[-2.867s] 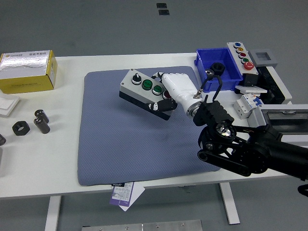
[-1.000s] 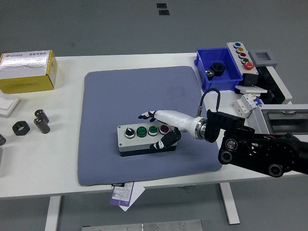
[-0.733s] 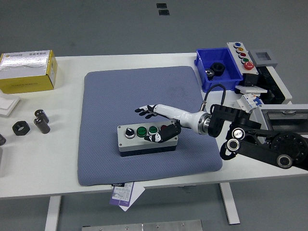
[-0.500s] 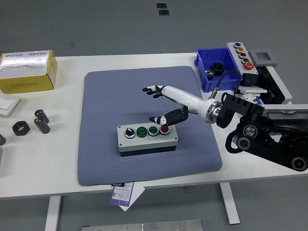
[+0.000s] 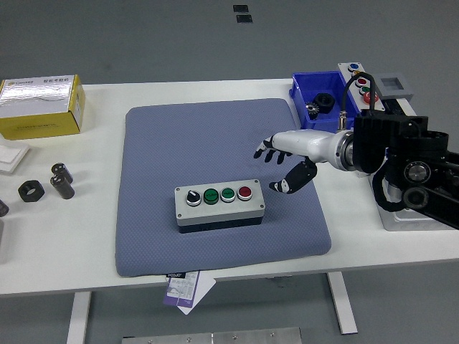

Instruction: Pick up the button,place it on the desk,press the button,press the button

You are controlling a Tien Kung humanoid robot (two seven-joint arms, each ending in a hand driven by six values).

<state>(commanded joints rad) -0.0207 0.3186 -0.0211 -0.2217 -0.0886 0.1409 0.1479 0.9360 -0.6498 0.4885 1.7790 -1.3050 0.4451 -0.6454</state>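
**Head view: right hand hanging open beside the button box**

Head view is showing the right hand (image 5: 285,163) hovering over the grey-blue mat (image 5: 158,143), its white palm turned down and its black-tipped fingers (image 5: 262,153) spreading apart, holding nothing. The thumb is hanging lower, pointing down toward the mat. The black right arm (image 5: 401,161) is reaching in from the right edge, over the clutter on that side of the table.

The button box (image 5: 219,204) is lying flat on the mat, just to the lower left of the hand and clear of it. It is a grey box with a dark base, carrying a black selector knob, two green buttons and one red button (image 5: 244,192) in a row; the red one is sitting nearest the hand's thumb, with a gap showing between them.

Behind the hand, a blue bin (image 5: 316,100) is standing at the mat's far right corner with a black part inside. Past the arm, a second control panel (image 5: 361,80) is partly hidden by a black cable. Well away to the hand's left, a yellow box (image 5: 39,107) and some black nuts (image 5: 31,190) are resting on the white table (image 5: 93,251). A paper tag (image 5: 185,289) is poking out over the table's near edge.
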